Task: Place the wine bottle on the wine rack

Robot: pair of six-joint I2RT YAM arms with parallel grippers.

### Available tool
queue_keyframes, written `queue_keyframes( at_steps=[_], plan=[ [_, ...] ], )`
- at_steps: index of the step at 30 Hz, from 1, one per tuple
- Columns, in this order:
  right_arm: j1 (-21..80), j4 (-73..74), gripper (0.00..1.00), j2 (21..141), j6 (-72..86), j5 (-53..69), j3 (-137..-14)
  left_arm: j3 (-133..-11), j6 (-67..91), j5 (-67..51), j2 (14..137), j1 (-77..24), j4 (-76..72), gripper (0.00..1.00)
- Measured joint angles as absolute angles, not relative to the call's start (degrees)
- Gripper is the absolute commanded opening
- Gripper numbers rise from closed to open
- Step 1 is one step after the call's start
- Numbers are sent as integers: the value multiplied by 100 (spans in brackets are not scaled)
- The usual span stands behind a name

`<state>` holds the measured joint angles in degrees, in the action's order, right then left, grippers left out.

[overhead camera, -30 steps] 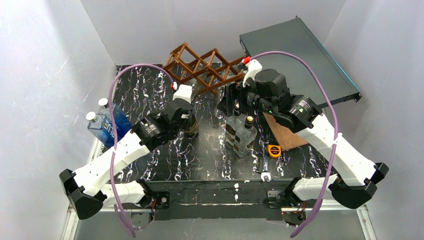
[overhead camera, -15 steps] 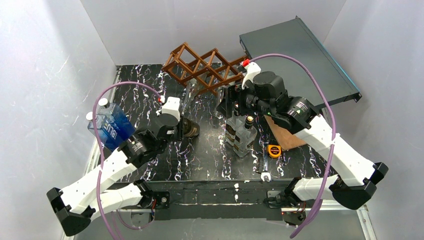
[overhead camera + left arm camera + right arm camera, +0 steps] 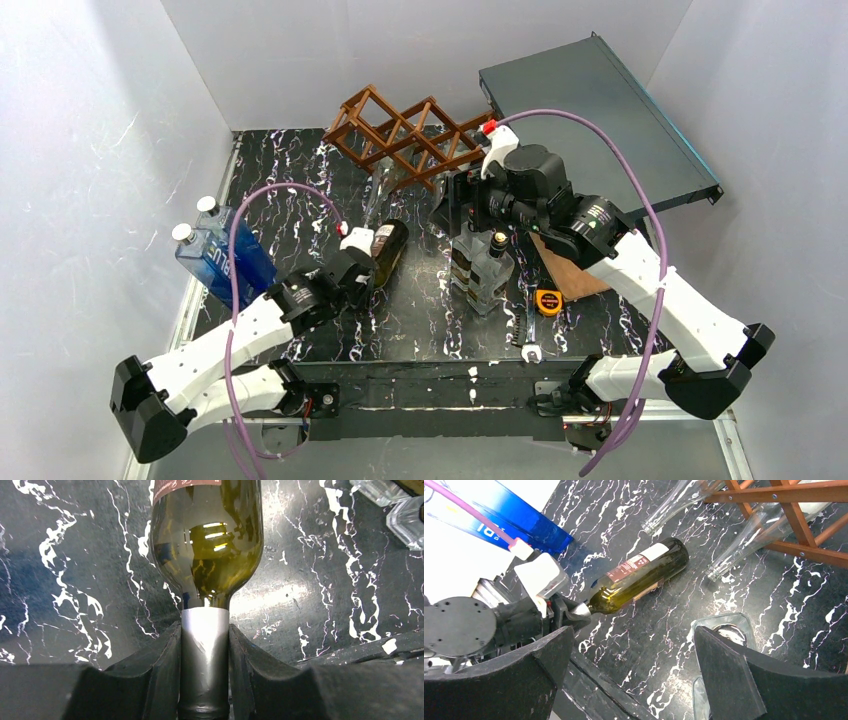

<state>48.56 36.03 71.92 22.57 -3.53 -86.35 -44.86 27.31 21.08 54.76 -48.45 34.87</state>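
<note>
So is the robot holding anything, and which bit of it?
Yes. The left gripper is clamped on the wine bottle, by its silver-wrapped neck. The right gripper is open and holds nothing.

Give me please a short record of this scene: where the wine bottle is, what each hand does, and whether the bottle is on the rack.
wine bottle: lies on its side, base toward the wine rack
left hand: shut on the bottle's neck
right hand: open, holds nothing
bottle on rack: not yet
</note>
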Motion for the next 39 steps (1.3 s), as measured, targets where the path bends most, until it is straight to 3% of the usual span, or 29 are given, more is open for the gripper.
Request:
queue_keyframes(
  at_steps=[13, 26, 32, 39],
  plan=[
    [4856, 3559, 100, 7105, 2259, -344, -8527, -3546, 3319, 1586, 6219, -4847, 2884, 0],
    [4856, 3544, 100, 7102, 2257, -344, -8527, -3444, 3522, 1496, 6799, -4849, 2405, 1],
    [4858, 3544, 100, 7102, 2255, -344, -8527, -3465, 3588, 1487, 7091, -4849, 2305, 34],
    [4856, 3546, 100, 7102, 2252, -344, -8527, -3503, 3623, 1496, 7288, -4849, 2241, 50]
  ],
)
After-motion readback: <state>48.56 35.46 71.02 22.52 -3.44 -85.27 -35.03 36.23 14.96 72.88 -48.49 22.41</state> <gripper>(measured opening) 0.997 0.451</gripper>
